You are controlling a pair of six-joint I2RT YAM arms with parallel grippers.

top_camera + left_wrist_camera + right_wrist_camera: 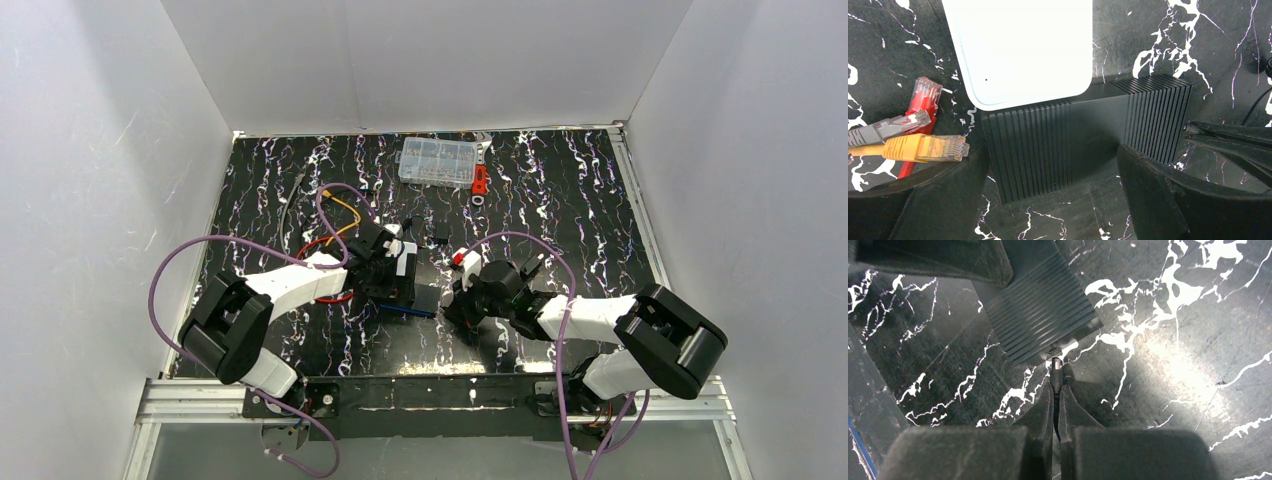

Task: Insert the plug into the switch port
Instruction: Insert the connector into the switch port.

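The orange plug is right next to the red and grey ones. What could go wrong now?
The orange plug lies bunched with the grey plug and the red plug, so a gripper might grab the wrong one or drag all three. The right gripper is shut on a small dark plug right at the edge of the black box. A push there could shove the box out of place.

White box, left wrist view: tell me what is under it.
The white box overlaps the far edge of the ribbed black switch box; whether it rests on it is unclear. Whatever else lies beneath is covered.
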